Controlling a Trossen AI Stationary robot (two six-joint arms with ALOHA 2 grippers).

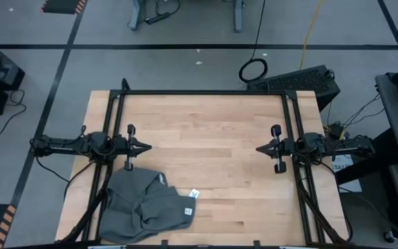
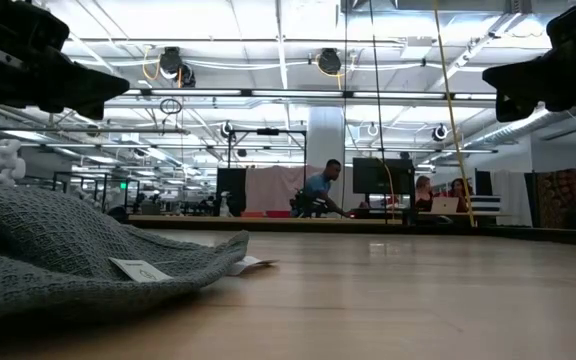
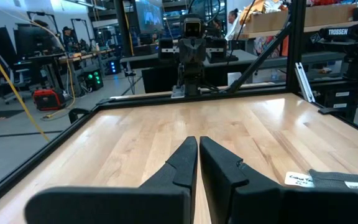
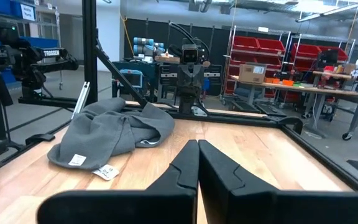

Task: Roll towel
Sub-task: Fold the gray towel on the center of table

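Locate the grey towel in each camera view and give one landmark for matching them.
High view: towel, crumpled at the table's lower left, near the left arm.
Low view: towel, left foreground.
Left wrist view: only an edge, lower right.
Right wrist view: towel, left of centre.
Shared landmark: its white tag.

Passage is blocked only at the lower left of the worktop (image 1: 240, 173) by the crumpled towel (image 1: 144, 207); the remaining surface is left open.

A crumpled dark grey knitted cloth towel (image 2: 58, 250) lies heaped at the left edge of the pale wooden worktop (image 2: 418, 290), a small white tag (image 2: 140, 269) on its front fold; two dark robot arms hang high at either upper corner; people sit at desks beyond.
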